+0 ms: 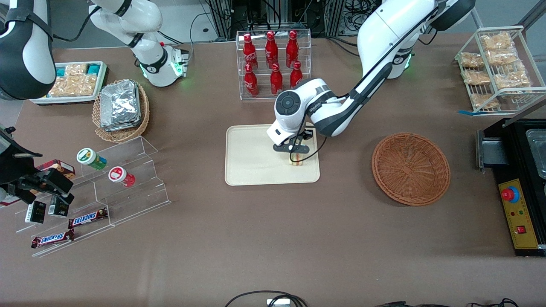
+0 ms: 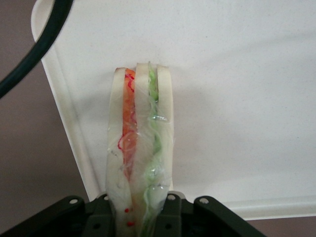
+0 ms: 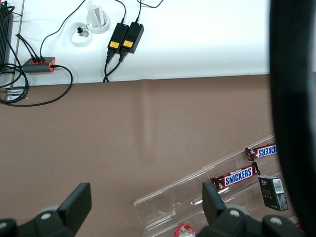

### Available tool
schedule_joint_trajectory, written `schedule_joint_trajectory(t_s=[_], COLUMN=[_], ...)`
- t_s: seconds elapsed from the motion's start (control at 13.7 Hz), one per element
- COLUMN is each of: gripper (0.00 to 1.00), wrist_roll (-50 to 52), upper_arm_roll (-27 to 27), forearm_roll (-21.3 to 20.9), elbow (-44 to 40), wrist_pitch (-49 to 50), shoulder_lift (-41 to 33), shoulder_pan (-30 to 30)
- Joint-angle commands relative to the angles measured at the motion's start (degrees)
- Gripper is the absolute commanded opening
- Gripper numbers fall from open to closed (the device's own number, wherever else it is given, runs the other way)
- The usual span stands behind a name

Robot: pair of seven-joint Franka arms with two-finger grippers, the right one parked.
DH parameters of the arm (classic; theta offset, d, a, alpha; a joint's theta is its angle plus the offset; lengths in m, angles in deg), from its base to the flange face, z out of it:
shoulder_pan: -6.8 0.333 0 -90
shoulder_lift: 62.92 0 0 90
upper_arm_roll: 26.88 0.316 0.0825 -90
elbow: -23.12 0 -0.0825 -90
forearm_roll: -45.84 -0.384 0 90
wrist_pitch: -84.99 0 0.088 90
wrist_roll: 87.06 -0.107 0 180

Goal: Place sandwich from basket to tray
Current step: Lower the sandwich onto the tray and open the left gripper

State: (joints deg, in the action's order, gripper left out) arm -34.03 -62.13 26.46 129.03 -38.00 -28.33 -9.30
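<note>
the gripper (image 1: pixel 295 156) hangs low over the tray (image 1: pixel 251 157), near the tray's corner that lies toward the front camera and the working arm's end of the bench (image 1: pixel 273 238). its fingers (image 2: pixel 170 210) pinch the sandwich (image 1: pixel 296 160), which stands on edge between them, its filling stripes showing: orange-red in one layer, green in the other, under clear wrap. in the wrist view the sandwich (image 2: pixel 140 148) reaches from the fingers over the cream surface of the tray (image 2: pixel 237 74), close to the tray's rim; whether its lower edge touches the tray cannot be told. the basket (image 1: pixel 410 168) sits on the bench well apart from the tray, toward the working arm's end, with nothing in it. a clear rack of red bottles (image 1: pixel 273 62) stands farther from the front camera than the tray. toward the parked arm's end lie a tan basket of foil packets (image 1: pixel 120 106), a white tray of snacks (image 1: pixel 74 83) and a clear stepped stand (image 1: pixel 123 179) with two small jars and snickers bars (image 1: pixel 87 217). a wire rack of snack bags (image 1: pixel 497 70) stands at the working arm's end.
</note>
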Motion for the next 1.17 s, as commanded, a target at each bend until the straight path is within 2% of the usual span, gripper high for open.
schedule_joint_trajectory(t_s=[0.0,0.07,0.15,0.22,0.29,0.36,0.8,1.09], gripper=[0.15,0.21,0.32,0.52,0.78,1.00,1.00,1.00], wrist_roll=[3.2,4.1,4.9,5.0,4.9,5.0,8.0,12.6], upper_arm_roll=[0.5,0.6,0.6,0.6,0.6,0.6,0.6,5.5], forearm_roll=[-2.2,-3.3,-3.4,-3.4,-3.9,-5.2,-4.9,-4.9], elbow=[-1.8,-1.8,-1.8,-1.8,-1.8,-1.7,-4.8,-9.7], wrist_pitch=[0.4,0.4,0.4,0.4,0.4,0.5,0.8,2.6], shoulder_lift=[1.4,1.6,2.1,2.2,2.3,2.4,2.3,1.3], shoulder_pan=[-1.7,-1.7,-1.7,-1.7,-1.7,-1.7,-1.0,-1.0])
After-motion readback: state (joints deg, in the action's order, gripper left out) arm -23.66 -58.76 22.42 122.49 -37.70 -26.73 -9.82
